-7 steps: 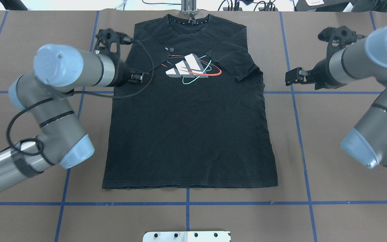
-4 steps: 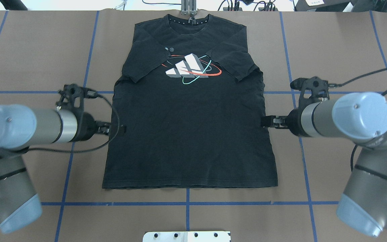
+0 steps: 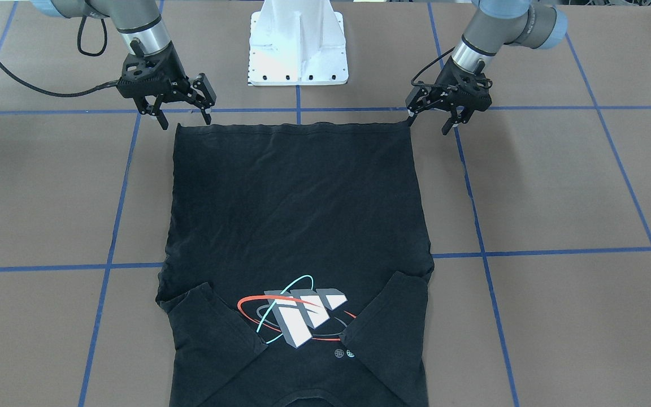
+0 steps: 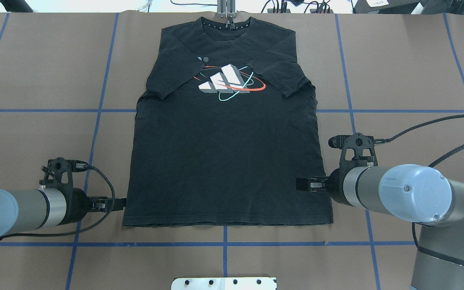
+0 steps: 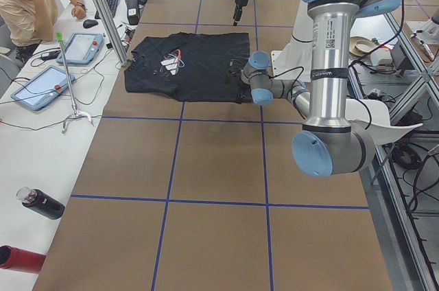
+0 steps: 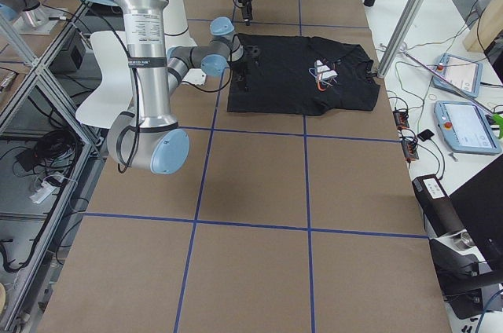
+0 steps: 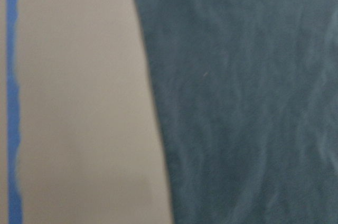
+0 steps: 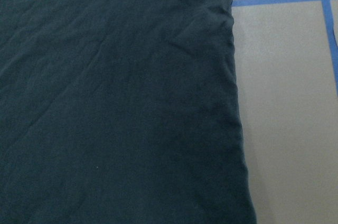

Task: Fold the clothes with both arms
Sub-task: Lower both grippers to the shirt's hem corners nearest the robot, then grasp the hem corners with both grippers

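Black short-sleeved T-shirt [image 4: 224, 161] lies flat, face up, mid-worktop [image 4: 34, 60]; collar away from the robot, hem near it. Both sleeves folded in over the chest; cloth lightly creased. Print [image 4: 228, 82]: three slanted white bars ringed by red and cyan loops. Two tiny round marks [image 4: 203, 59] beside it. White neck mark [image 4: 227, 24] unreadable. Left gripper [image 3: 430, 125] and right gripper [image 3: 185, 121] at the hem corners, jaws spread, gripping nothing.

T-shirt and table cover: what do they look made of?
T-shirt: looks like a soft matte knit, probably cotton; it shows fine wrinkles and no sheen. Table cover: probably matte brown paper or card; it is flat and unglossy, though I can't tell which.
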Action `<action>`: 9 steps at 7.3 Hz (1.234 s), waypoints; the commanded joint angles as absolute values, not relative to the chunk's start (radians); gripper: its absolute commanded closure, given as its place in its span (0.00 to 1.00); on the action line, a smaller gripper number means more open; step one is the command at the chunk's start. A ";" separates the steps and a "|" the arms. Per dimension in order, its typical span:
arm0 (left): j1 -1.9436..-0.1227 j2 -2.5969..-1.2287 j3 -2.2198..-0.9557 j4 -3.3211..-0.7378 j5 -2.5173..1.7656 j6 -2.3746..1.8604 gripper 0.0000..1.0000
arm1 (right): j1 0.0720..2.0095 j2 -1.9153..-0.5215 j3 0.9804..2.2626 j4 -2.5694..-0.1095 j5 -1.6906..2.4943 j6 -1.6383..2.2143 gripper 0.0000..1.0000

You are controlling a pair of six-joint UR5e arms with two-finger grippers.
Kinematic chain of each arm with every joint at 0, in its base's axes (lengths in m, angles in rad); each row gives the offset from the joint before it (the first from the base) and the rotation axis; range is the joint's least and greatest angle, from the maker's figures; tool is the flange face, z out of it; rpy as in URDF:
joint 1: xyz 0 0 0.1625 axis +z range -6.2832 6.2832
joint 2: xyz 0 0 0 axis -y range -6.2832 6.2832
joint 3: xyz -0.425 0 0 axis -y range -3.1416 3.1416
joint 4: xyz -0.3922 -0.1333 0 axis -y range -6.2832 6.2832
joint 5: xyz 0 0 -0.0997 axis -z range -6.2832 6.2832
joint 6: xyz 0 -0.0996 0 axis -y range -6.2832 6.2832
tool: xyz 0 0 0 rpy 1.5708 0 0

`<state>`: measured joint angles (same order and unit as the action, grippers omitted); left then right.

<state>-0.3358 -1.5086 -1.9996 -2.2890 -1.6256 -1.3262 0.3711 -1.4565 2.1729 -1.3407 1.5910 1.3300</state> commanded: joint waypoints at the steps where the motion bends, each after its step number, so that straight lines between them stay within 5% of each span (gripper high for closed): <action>1: -0.266 -1.520 -1.990 -2.292 -1.595 -1.457 0.20 | 0.364 -1.456 2.177 -1.341 1.586 1.331 0.00; 4: -0.244 -1.574 -1.948 -2.289 -1.565 -1.489 0.52 | 0.365 -1.454 2.177 -1.341 1.586 1.331 0.00; 9: -0.248 -1.562 -1.945 -2.286 -1.569 -1.486 0.58 | 0.364 -1.453 2.177 -1.341 1.585 1.331 0.00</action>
<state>-0.2461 -1.5674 -1.9431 -2.2868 -1.5685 -1.4877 0.3648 -1.4535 2.1767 -1.3414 1.5858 1.3315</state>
